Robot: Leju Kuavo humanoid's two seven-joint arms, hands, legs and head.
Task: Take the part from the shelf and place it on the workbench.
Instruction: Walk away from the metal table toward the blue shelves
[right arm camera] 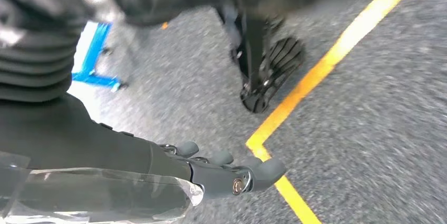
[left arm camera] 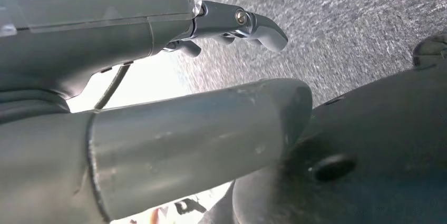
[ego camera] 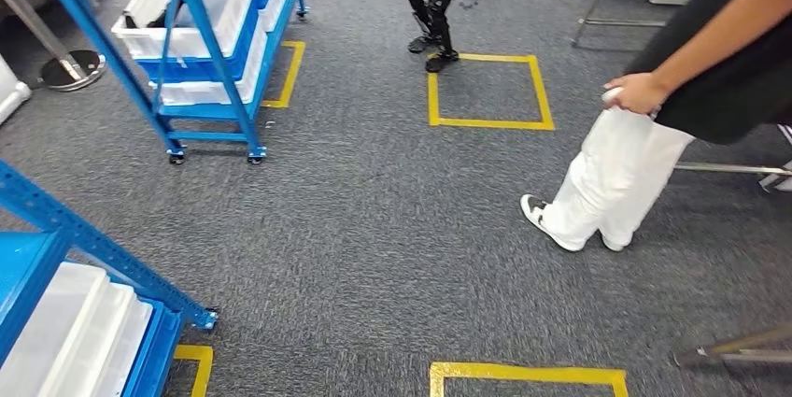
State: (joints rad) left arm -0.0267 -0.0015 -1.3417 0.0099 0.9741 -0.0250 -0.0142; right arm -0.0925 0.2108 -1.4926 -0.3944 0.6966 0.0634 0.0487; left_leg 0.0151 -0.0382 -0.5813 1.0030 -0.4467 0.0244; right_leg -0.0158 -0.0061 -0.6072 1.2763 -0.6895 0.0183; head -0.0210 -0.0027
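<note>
The left hand hangs over grey carpet in its wrist view, fingers loosely extended and apart with nothing between them, the thick grey thumb lying free alongside. The right hand likewise hangs over the carpet, its dark fingers stretched out side by side and holding nothing; just beside the fingertips runs the corner of a yellow tape line on the floor.

In the head view, a blue wheeled shelf stands at the far left, carrying white bins on its levels; something dark sits in the upper bin, too small to tell whether it is the part. A yellow tape square lies to the right of that shelf, and another humanoid robot stands at the square's far left corner. Farther right of the shelf, a person in white trousers and a dark top stands on the carpet, a hand holding a small white object. Nearer than the shelf, at the lower left, a second blue shelf holds more white bins.
</note>
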